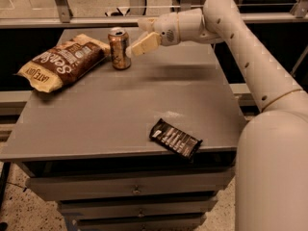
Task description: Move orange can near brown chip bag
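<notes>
The orange can [119,48] stands upright on the grey table [120,109] at the back left, just right of the brown chip bag [65,61], which lies flat with its yellow ends showing. My gripper [138,34] is at the can's right side, open. One finger [143,44] ends close to the can's right edge and the other finger [146,22] is behind and above it. The can is not between the fingers.
A small flat black snack-bar wrapper [175,138] lies near the table's front right edge. My white arm [240,37] reaches in from the right over the back of the table. A rail [96,20] runs behind the table.
</notes>
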`<action>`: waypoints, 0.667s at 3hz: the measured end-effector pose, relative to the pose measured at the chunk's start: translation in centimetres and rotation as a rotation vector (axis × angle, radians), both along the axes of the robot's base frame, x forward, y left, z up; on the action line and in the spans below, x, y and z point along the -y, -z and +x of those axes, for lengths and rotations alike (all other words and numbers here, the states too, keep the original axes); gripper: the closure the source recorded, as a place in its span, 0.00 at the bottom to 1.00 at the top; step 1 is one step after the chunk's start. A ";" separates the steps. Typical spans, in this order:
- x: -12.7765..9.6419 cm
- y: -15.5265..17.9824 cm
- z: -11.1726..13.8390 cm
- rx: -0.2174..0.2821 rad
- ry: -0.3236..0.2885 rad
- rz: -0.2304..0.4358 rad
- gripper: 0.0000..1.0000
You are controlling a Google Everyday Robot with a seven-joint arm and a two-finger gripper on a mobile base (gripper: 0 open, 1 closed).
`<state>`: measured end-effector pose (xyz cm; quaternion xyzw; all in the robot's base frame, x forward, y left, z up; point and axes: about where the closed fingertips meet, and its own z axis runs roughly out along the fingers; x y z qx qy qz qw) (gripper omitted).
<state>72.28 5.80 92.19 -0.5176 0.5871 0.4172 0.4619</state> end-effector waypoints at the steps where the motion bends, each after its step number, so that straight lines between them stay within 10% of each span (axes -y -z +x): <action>1: 6.2 -2.5 -0.6 0.043 0.072 0.048 0.00; 2: 7.5 -2.5 -0.6 0.044 0.089 0.049 0.00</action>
